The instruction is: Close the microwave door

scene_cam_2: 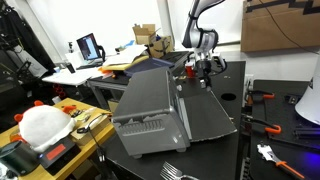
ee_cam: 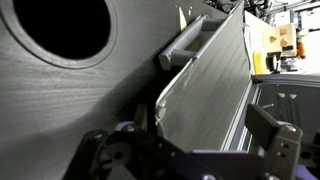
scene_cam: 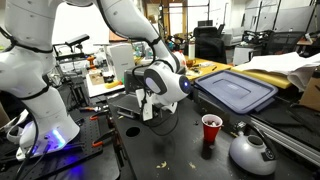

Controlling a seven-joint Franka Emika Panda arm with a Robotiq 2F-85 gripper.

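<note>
The silver-grey microwave (scene_cam: 120,62) stands on the black table behind my arm; an exterior view shows it from the side. The microwave door (scene_cam: 128,103) hangs open in front of it, partly raised off the table. In the wrist view the door's dark glass (ee_cam: 210,85) and its bar handle (ee_cam: 185,45) fill the middle. My gripper (scene_cam: 150,108) (scene_cam_2: 205,70) is at the door's free edge. Its fingers (ee_cam: 190,145) are spread wide open, with the door's edge between them.
A red cup (scene_cam: 211,128) stands on the table near the gripper. A silver kettle (scene_cam: 250,152) sits at the front. A large blue-grey bin lid (scene_cam: 240,90) lies behind them. The table (ee_cam: 60,90) has a round hole (ee_cam: 65,25). Tools lie on the far side (scene_cam_2: 265,125).
</note>
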